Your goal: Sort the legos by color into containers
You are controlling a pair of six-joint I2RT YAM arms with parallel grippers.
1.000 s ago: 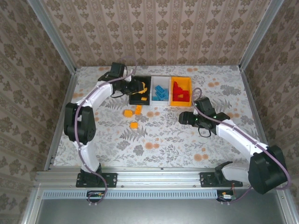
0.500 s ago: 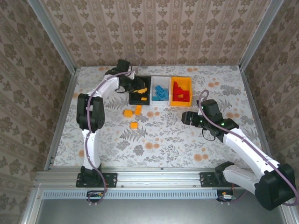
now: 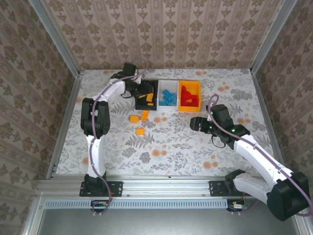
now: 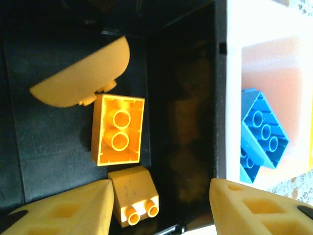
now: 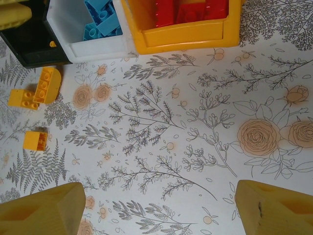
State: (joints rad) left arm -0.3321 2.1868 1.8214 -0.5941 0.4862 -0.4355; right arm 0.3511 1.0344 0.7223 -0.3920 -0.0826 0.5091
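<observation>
My left gripper [image 3: 143, 94] hangs open inside the black bin [image 3: 152, 82], nothing between its fingers. In the left wrist view the black bin [image 4: 49, 147] holds three orange-yellow legos: a curved one [image 4: 83, 76], an upturned rectangular brick [image 4: 119, 129] and a sloped brick [image 4: 133, 193] right beside the left fingertip [image 4: 68, 210]. Blue legos [image 3: 168, 96] lie in the white bin [image 3: 167, 82], red legos [image 3: 188, 94] in the orange-yellow bin [image 3: 190, 108]. Three orange-yellow legos [image 3: 133, 118] [image 3: 145, 114] [image 3: 140, 131] lie loose on the table. My right gripper [image 3: 194, 124] hovers open over bare cloth.
The right wrist view looks over the floral cloth toward the three bins [image 5: 186, 36] and the loose orange-yellow legos [image 5: 48, 84] [image 5: 23, 99] [image 5: 35, 140] at its left. Wallpapered walls and metal posts [image 3: 68, 54] enclose the table.
The left arm moved so its elbow swung to the right, while its gripper came down in the black bin. The right arm shifted slightly to the right. It has held still in the last half second.
</observation>
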